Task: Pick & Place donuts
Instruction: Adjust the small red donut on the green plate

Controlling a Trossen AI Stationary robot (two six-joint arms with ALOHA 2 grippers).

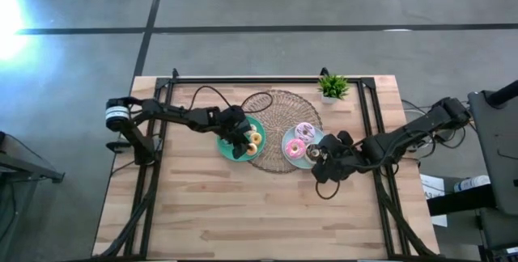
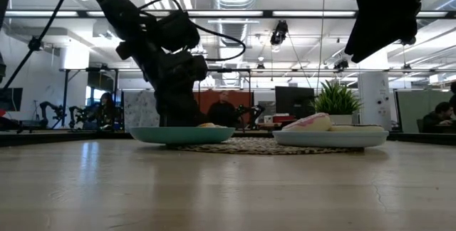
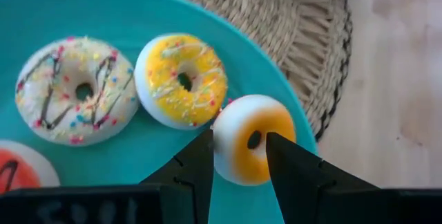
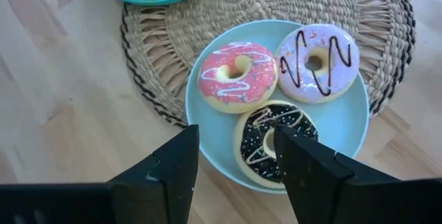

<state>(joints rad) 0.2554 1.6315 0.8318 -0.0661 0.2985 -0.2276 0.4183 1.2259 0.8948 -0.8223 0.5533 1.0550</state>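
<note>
Orange donut [image 3: 250,141] between part-open left gripper [image 3: 238,158] fingers over teal plate [image 3: 41,10]; right gripper [image 4: 235,156] spread apart above chocolate donut [image 4: 273,141], not touching

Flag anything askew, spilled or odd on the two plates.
Two things: the orange donut on the teal plate is tipped on edge between the left end effector's fingers, while its neighbours lie flat. The pink donut on the light-blue plate sits tilted. Nothing spilled.
</note>
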